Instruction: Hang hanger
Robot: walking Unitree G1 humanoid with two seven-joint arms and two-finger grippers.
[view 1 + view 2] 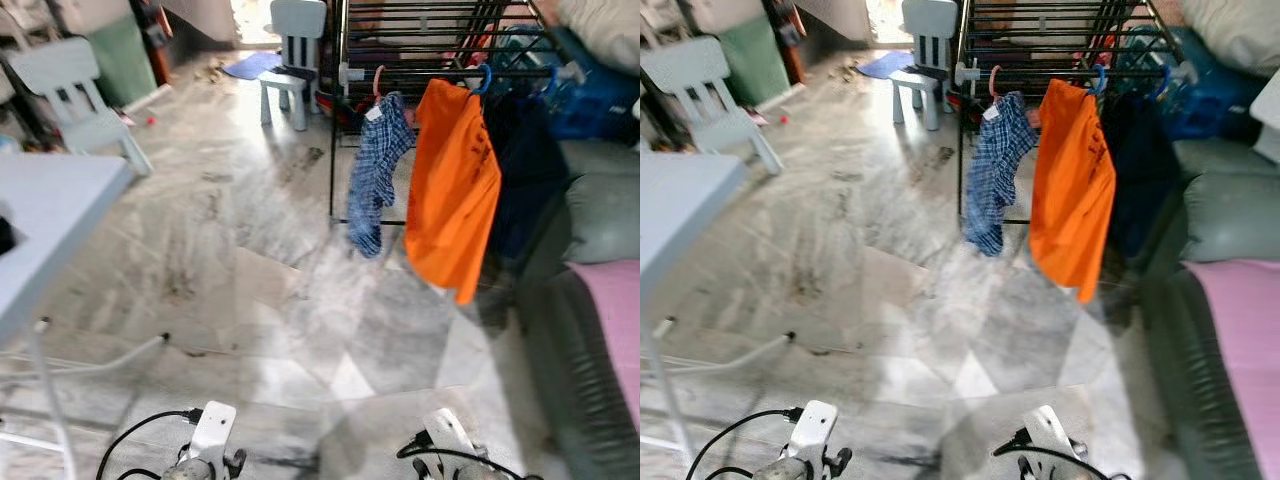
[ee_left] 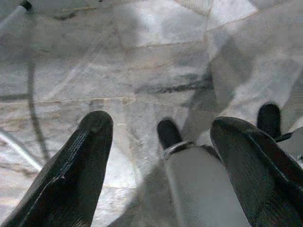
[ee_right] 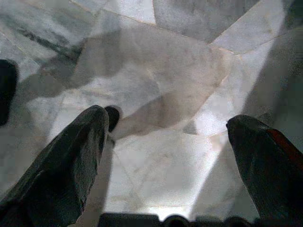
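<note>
Your drying rack already carried three hung items: a plaid garment on a pink hanger, an orange shirt on a blue hanger, and a dark garment beside it. Your left gripper and right gripper both hung low over the marble floor, fingers spread wide and empty. You could judge the hanging largely complete; whether more hangers remained could not be determined.

Daylight enters from the far doorway and produces glare on the marble floor. Both eye views are motion-blurred. Wrist views are dimmer, with soft shadows and defocused fingers.
</note>
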